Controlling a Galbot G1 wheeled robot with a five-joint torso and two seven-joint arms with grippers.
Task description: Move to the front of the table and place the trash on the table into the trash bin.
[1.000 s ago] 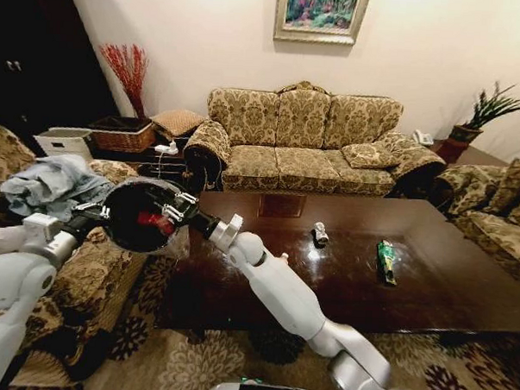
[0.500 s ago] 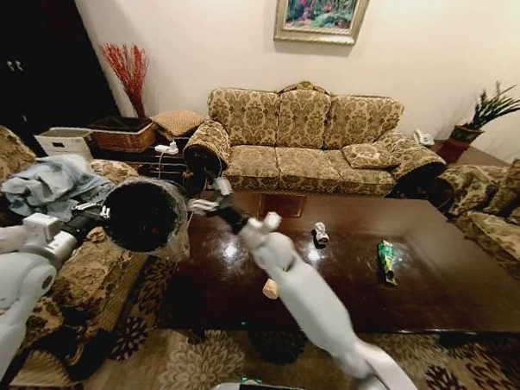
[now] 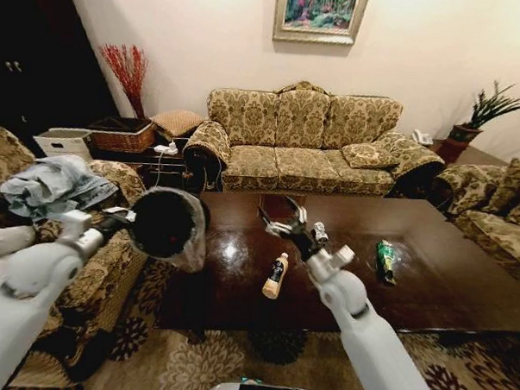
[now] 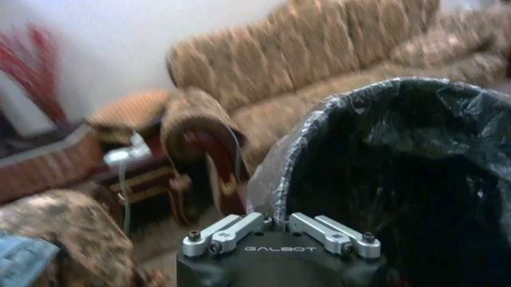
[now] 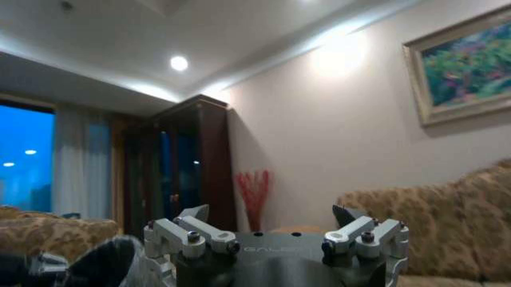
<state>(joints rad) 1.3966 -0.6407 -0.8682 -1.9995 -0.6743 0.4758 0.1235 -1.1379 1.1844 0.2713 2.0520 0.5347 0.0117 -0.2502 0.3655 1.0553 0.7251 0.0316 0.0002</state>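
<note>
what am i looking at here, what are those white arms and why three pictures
The white arms belong to a wheeled robot clearing trash. The wide picture comes from its head camera; the other two from cameras on each wrist. Its left gripper holds up a black trash bin by the rim, beside the table. Its right gripper is open and empty above the table. On the dark wood lie a tan bottle, a silvery can and a green packet.

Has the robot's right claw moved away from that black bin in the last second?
Yes. The right gripper, then at the trash bin mouth, now hangs open above the table, much nearer the silvery-white can.
</note>
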